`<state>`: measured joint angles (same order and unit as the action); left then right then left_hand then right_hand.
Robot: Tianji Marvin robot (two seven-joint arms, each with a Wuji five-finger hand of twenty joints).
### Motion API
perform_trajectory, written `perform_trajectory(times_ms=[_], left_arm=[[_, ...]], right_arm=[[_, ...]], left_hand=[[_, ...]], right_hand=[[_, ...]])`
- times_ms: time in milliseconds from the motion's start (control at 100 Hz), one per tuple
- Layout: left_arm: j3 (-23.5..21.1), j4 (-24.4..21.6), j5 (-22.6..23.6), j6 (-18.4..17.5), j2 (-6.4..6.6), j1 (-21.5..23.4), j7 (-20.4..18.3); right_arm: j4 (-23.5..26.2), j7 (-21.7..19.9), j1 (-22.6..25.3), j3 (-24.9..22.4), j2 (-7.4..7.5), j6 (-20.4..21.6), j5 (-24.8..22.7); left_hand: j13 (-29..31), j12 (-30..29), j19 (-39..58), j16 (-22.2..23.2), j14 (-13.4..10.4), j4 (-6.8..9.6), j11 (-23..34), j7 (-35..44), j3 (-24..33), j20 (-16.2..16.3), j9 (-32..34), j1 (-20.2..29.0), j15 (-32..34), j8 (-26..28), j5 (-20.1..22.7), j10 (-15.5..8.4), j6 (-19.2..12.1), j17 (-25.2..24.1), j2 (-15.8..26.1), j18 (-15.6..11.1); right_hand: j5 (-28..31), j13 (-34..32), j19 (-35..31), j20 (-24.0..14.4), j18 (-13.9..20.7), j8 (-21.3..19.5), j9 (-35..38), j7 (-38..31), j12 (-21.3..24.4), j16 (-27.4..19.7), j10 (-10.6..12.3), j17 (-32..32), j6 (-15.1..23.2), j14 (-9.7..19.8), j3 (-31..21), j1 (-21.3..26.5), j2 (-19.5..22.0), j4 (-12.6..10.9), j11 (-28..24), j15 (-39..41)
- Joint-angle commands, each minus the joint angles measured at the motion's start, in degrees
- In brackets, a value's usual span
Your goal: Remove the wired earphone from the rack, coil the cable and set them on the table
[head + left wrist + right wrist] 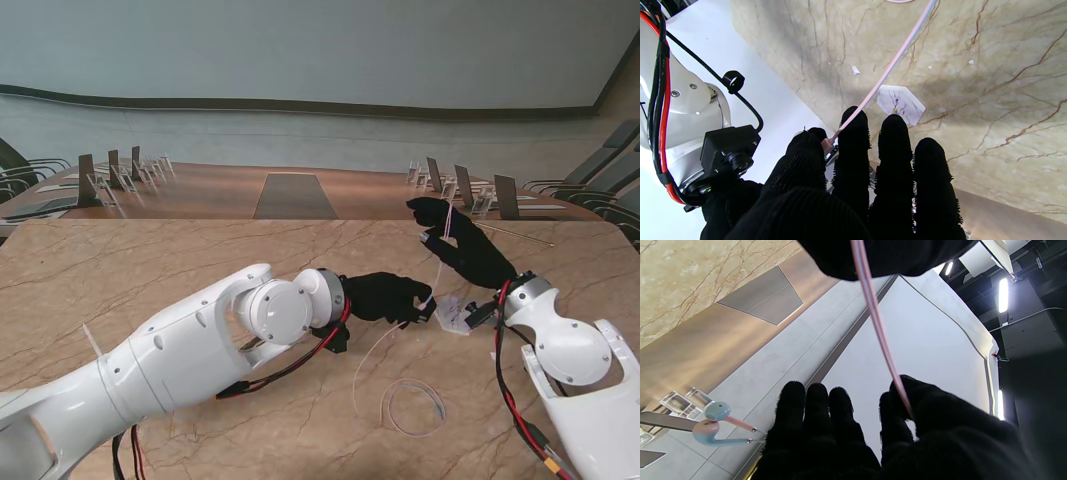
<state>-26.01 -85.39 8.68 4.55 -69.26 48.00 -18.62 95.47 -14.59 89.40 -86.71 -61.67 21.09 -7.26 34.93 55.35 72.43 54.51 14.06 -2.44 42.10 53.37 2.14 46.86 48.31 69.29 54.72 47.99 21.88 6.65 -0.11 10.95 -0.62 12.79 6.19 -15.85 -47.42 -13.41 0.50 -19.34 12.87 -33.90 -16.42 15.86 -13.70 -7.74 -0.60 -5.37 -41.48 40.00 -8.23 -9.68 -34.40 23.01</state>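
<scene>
Cable (pixel 437 268) runs taut between your left hand (pixel 388 296) and raised right hand (pixel 462 243), the left pinching it; slack coils on the tabletop (pixel 150 270) nearer you. Feed loops evenly, avoiding tugs.

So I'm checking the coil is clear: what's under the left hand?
Under the left hand marble table and a small white hexagonal piece show; its fingers pinch the cable. The coil lies nearer to me, uncovered. The palm hides whatever it covers.
</scene>
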Motion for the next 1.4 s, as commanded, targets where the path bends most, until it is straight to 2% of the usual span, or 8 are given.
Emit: perform_trajectory(times_ms=[0, 470, 980, 1390], left_arm=[[-0.2, -0.2, 0.0, -0.4, -0.24, -0.5, -0.2], [-1.0, 0.1, 0.1, -1.2, -0.24, -1.1, 0.0], [0.0, 4.0, -1.8, -2.2, -1.92, -4.1, 0.3], [-0.6, 4.6, -1.7, -2.9, -2.00, -4.3, 0.8]], right_arm=[[0.5, -0.1, -0.4, -0.2, -0.19, 0.6, 0.5], [-0.4, -0.7, -2.5, 0.1, -0.28, 0.4, 2.2], [-3.9, 0.5, -5.4, 0.4, -0.69, 1.3, 2.9], [-4.5, 0.2, -6.2, 0.5, -0.68, 2.6, 4.2]], left_hand=[[1.3, 1.0, 3.0, 1.1, 0.5, -0.19, 3.2, 1.1, 1.0, 1.0, 1.2, 4.7, 1.8, -0.6, 0.5, -0.4, -1.3, 0.4, 0.1, 1.5], [1.7, 1.2, 3.5, 1.4, 0.7, -0.20, 3.9, 1.1, 0.9, 1.7, 1.4, 4.7, 2.6, -1.1, 0.5, -0.4, -1.0, 1.0, 0.1, 1.8], [2.3, 1.3, 3.8, 1.6, 0.9, -0.21, 4.4, 0.6, 0.5, 2.3, 1.9, 4.7, 3.3, -2.0, 0.7, -0.2, -0.8, 1.5, 0.0, 2.2], [2.8, 1.5, 4.2, 1.8, 1.0, -0.19, 5.0, 0.7, 0.4, 3.0, 2.2, 4.7, 4.0, -2.6, 0.8, -0.1, -0.5, 2.1, 0.0, 2.5]], right_hand=[[-1.3, -0.7, -1.8, 1.0, 0.8, 0.5, 0.4, -0.8, -0.9, 0.6, -0.4, -0.7, 0.5, -0.5, 0.2, 2.2, 0.1, -0.8, -0.8, 0.7], [-1.4, -0.7, -1.5, 1.1, 0.6, 1.0, 0.4, -1.5, -0.9, 0.6, -0.5, -0.9, 0.5, -0.7, 0.6, 2.1, 0.1, -1.1, -0.7, 0.6], [-1.5, 0.1, -0.9, 1.5, 1.2, 1.7, -0.3, -1.0, -0.6, 0.4, 0.0, 0.1, 0.9, -0.2, 1.5, 0.4, 0.4, -0.6, -0.1, 0.2], [-1.5, 0.1, -0.7, 1.6, 1.4, 1.7, -0.1, -0.9, -0.5, 0.3, 0.2, 0.2, 1.0, 0.1, 1.6, 0.3, 0.3, -0.5, 0.1, 0.0]])
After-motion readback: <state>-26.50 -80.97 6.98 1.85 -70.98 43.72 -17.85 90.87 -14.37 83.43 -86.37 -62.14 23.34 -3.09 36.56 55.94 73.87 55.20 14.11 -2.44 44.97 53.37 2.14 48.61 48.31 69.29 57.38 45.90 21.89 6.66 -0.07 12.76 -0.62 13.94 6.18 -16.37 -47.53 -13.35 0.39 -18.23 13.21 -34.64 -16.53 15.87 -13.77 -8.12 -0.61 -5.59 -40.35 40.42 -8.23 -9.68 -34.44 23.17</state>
